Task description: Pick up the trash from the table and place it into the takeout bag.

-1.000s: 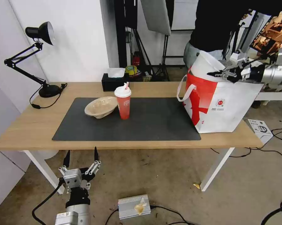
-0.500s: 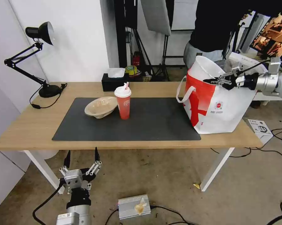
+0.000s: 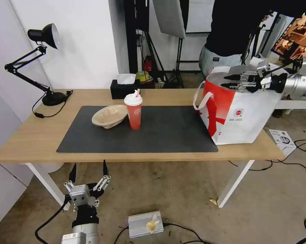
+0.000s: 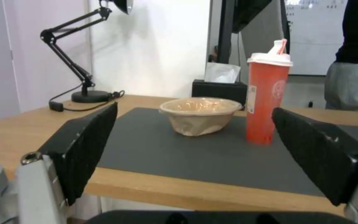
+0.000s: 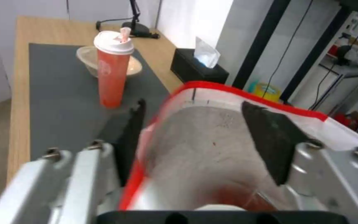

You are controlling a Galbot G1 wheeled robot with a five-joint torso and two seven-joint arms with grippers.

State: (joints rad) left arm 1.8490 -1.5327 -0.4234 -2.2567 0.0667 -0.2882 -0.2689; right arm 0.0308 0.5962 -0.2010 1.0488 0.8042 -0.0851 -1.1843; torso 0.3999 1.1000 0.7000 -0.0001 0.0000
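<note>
Over the bag (image 3: 241, 115) at the bench's (image 3: 31, 135) right end, the right claw (image 3: 229, 80) hovers at its mouth, spread and empty. On the mat (image 3: 166, 132) stand the cup (image 3: 133, 110) and pulp bowl (image 3: 108, 116), close together. In front of the bench's front edge, the left claw (image 3: 88, 167) waits, spread.

This looks like a lab or recording studio rather than a home. Tripod light stands (image 3: 153, 57) and a grey softbox panel (image 3: 169, 15) crowd the wall behind the light-wood worktop (image 3: 34, 135), cables (image 3: 295, 159) trail over a stained bare concrete floor (image 3: 166, 183), and a metal power unit (image 3: 145, 223) lies loose in front of the worktop. A whiteboard (image 4: 309, 34) with writing on it hangs at the back.
</note>
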